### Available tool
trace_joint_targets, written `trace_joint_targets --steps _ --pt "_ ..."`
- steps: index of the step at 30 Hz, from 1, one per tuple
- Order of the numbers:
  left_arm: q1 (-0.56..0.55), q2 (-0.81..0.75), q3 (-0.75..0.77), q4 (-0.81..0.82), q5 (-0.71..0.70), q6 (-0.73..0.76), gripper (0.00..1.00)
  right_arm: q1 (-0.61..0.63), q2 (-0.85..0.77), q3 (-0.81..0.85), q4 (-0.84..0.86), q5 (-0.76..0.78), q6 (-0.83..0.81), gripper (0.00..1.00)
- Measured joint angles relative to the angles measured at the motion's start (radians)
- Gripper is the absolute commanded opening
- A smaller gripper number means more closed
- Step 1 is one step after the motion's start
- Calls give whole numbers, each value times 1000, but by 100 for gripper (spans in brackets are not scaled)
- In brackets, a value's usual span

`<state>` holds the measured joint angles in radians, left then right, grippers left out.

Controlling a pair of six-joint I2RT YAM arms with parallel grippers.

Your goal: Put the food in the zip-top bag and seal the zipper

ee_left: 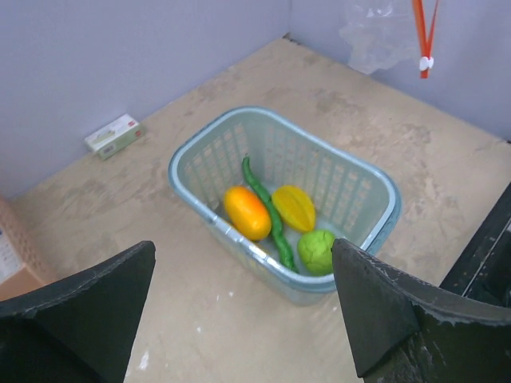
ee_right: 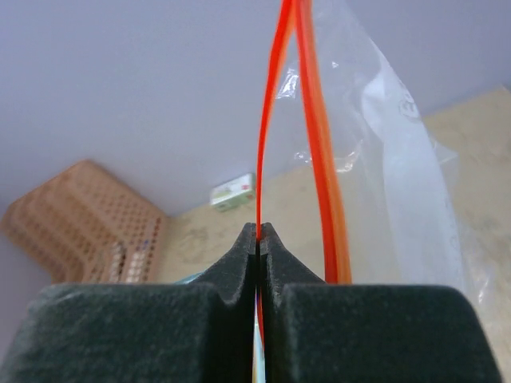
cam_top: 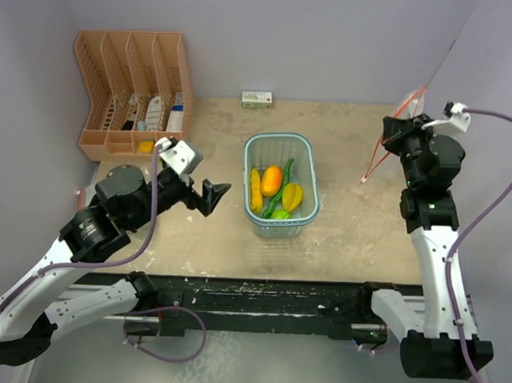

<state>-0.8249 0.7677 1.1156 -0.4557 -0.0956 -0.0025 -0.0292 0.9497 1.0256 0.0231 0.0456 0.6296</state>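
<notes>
The food lies in a pale blue basket (cam_top: 310,172) mid-table: an orange fruit (cam_top: 271,180), yellow fruits (cam_top: 293,195), a thin green chili (cam_top: 280,189) and a green cabbage (ee_left: 316,250). My left gripper (cam_top: 212,196) is open and empty, hovering left of the basket; the left wrist view shows the basket (ee_left: 363,179) ahead between its fingers. My right gripper (ee_right: 259,231) is shut on the orange zipper edge of the clear zip-top bag (ee_right: 383,167), held up at the right (cam_top: 391,137), with the mouth gaping.
An orange file rack (cam_top: 133,91) stands at the back left. A small white-and-green box (cam_top: 257,98) lies by the back wall. Walls enclose the table at the left, back and right.
</notes>
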Motion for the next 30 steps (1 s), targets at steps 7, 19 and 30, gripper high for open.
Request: trace_joint_targets --steps 7,19,30 --pt "0 195 130 100 84 -69 94 275 22 251 -132 -147 -111 0" --pt "0 237 127 320 185 -282 91 663 169 274 -149 -62 -117 0" --pt "0 286 26 370 212 -415 86 850 265 379 -146 123 -113 0"
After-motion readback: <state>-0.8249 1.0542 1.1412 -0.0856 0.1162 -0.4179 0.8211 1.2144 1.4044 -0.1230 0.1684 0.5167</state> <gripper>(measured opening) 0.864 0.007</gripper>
